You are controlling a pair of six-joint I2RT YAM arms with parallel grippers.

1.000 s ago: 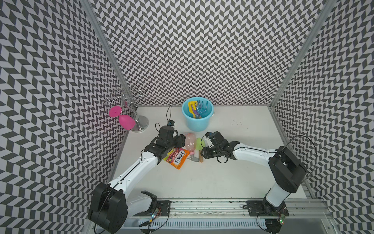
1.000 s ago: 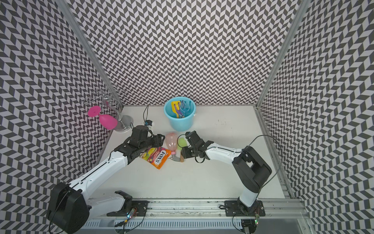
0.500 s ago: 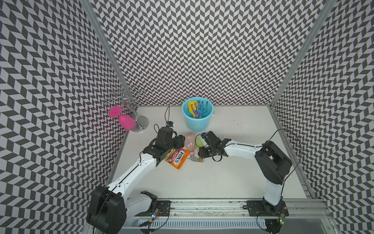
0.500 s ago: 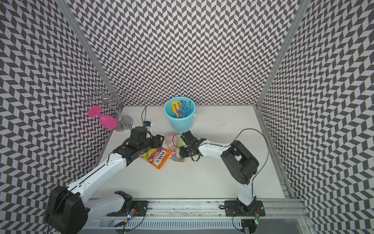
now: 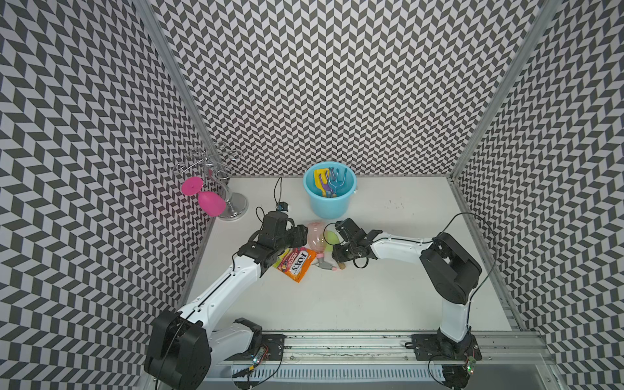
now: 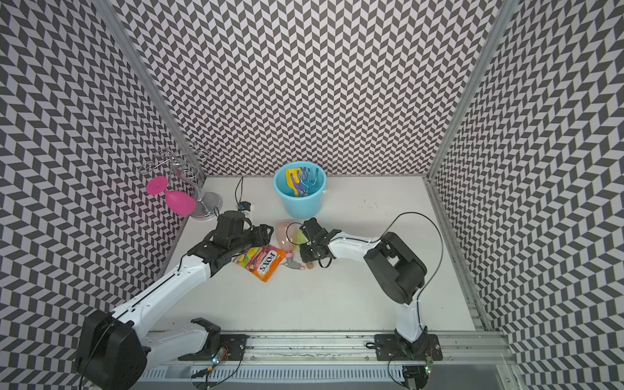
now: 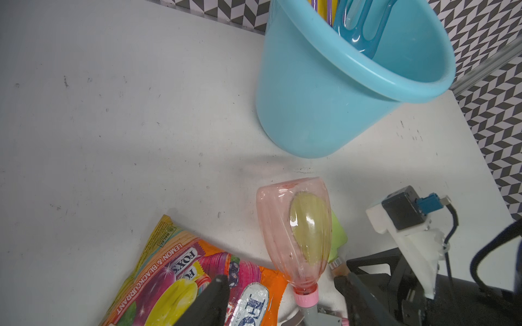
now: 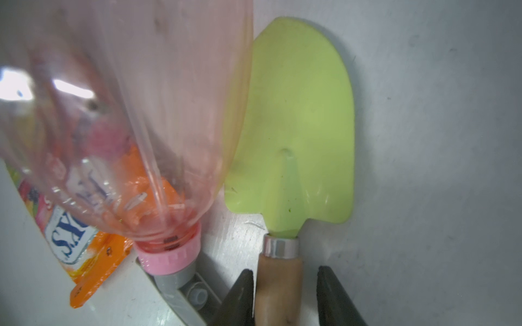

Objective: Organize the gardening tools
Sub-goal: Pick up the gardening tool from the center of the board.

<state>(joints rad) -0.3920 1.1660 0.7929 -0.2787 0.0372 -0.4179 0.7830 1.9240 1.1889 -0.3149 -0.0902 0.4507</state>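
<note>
A green trowel (image 8: 296, 113) with a brown handle (image 8: 279, 282) lies flat on the table, its blade (image 5: 332, 239) partly under a pink see-through spray bottle (image 5: 315, 236) lying on its side. My right gripper (image 8: 284, 272) is open and straddles the handle: one finger touches it, the other stands a little off. My left gripper (image 7: 282, 302) is open over the candy bag beside the bottle's grey nozzle (image 7: 312, 313), holding nothing. Several coloured tools (image 5: 326, 184) stand in the light blue bucket (image 5: 329, 206).
An orange FOX'S candy bag (image 5: 295, 265) lies against the bottle's neck, under my left fingers. A metal stand (image 5: 229, 199) with a pink glass (image 5: 211, 202) is at the back left corner. Patterned walls close in three sides.
My right gripper came down and left to the trowel, and its jaws have narrowed round the brown handle. The left arm has barely moved.
</note>
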